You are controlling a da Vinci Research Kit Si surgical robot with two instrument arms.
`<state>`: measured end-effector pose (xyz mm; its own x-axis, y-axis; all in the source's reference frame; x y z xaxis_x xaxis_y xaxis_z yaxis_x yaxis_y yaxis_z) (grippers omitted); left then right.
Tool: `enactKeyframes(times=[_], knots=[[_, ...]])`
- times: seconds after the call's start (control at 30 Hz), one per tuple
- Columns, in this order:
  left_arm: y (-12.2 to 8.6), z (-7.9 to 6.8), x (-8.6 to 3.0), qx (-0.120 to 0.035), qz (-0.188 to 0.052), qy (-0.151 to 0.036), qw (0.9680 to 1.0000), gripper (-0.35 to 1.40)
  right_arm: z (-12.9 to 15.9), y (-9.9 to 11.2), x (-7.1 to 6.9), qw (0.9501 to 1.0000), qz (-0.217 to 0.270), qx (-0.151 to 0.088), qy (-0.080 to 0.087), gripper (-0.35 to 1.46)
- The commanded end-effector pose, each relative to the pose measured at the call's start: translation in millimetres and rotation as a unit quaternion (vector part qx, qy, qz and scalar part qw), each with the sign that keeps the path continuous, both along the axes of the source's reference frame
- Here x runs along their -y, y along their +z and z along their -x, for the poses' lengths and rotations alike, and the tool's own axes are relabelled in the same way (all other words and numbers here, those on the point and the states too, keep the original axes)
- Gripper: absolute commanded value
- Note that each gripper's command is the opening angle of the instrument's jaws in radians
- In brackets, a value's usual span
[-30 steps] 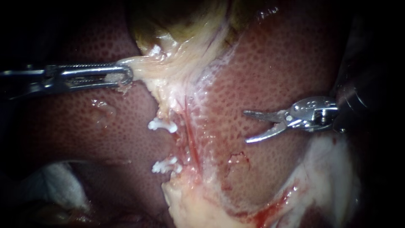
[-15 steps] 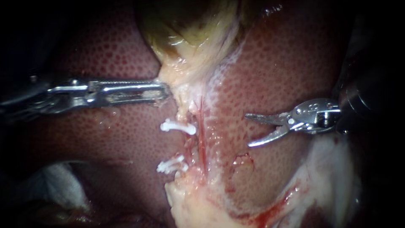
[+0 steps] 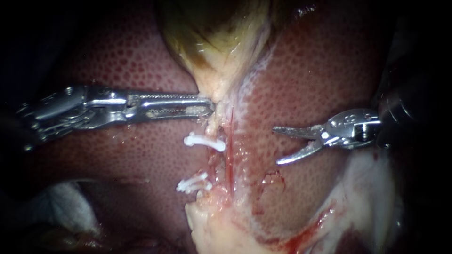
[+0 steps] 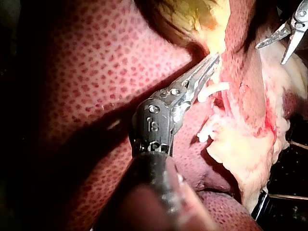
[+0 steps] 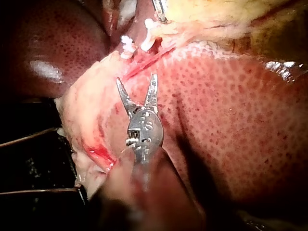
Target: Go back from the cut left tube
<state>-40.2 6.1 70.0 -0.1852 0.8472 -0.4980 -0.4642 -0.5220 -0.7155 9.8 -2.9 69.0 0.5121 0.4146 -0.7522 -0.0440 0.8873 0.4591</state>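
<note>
Left instrument [image 3: 208,106]: jaws clamped on pale neck of gallbladder [image 3: 221,42], frame centre. Right instrument [image 3: 276,145]: jaws spread wide, nothing held, right of centre over liver [image 3: 325,70]. Cut left tube [image 3: 208,162] seen lower centre, between upper clip [image 3: 205,142] and lower clip [image 3: 192,183].

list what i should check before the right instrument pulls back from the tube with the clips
1. Right instrument pincer empty: ok, open, nothing between the two halves.
2. Right instrument clear of the clips: ok, it sits over the liver, apart from both.
3. Upper clip and lower clip in place: ok, both sit across the tube.
4. Tube fully parted between the clips: cannot tell, ragged tissue hides the gap.
5. Left instrument holding the pale tissue: ok, its pincer looks shut on it.
</note>
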Motion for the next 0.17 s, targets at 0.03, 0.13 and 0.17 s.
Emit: enactKeyframes(times=[0.03,0.13,0.17], knots=[[0.0,0.0,0.0,0.0,0.0,0.0,1.0,-0.35,0.0,-0.1,0.0,1.0,0.0,0.0,0.0,1.43],[0.0,0.0,0.0,0.0,0.0,0.0,1.0,-0.35,0.0,-0.2,0.0,1.0,0.002,0.0,-0.002,1.43],[0.0,0.0,0.0,0.0,0.0,0.0,1.0,-0.35,0.0,-0.2,0.0,1.0,0.002,0.0,-0.002,1.43]])
